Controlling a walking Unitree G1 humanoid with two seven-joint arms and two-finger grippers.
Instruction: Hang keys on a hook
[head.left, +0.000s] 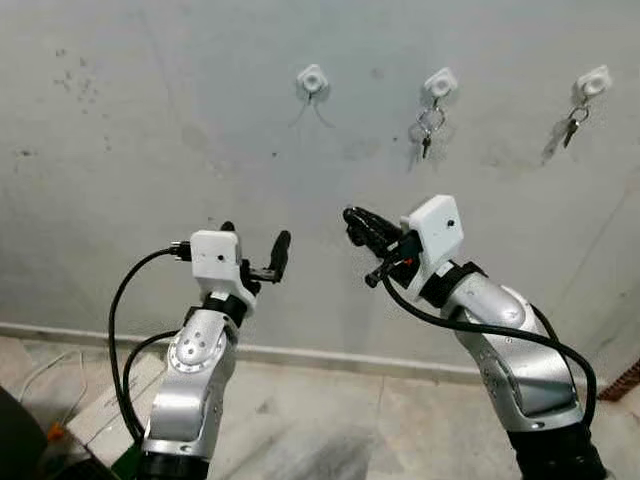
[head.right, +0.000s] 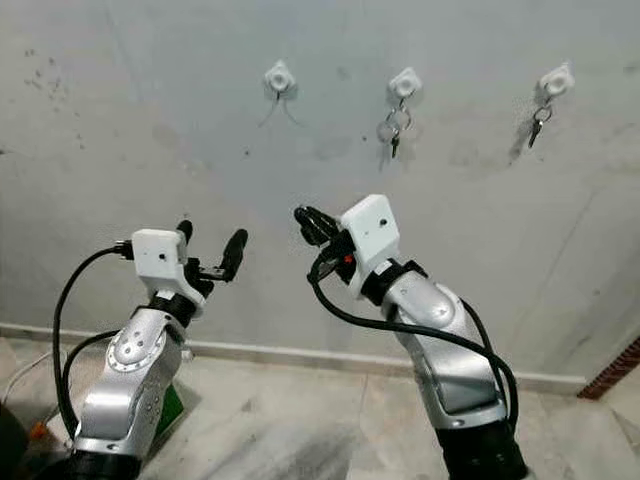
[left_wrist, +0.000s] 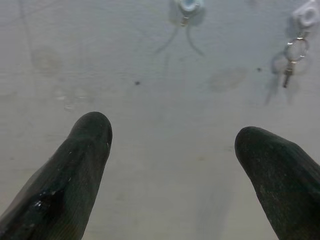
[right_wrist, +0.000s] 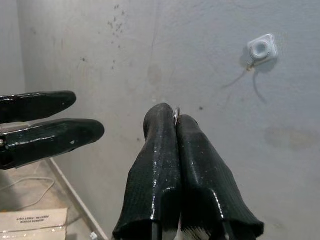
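Observation:
Three white hooks are fixed high on the grey wall. The left hook (head.left: 312, 80) is bare. The middle hook (head.left: 440, 83) holds a set of keys (head.left: 428, 125), and the right hook (head.left: 594, 83) holds another set of keys (head.left: 572, 122). My right gripper (head.left: 352, 217) is raised below the bare hook (right_wrist: 261, 48), some way short of it. It is shut, with a sliver of a metal key ring (right_wrist: 176, 114) showing between its fingertips. My left gripper (head.left: 255, 238) is raised beside it, open and holding nothing, pointing at the wall.
A pale baseboard (head.left: 320, 355) runs along the foot of the wall above a tiled floor. A cardboard box (head.left: 100, 410) and loose cables lie at the lower left. A brick edge (head.left: 625, 380) shows at the far right.

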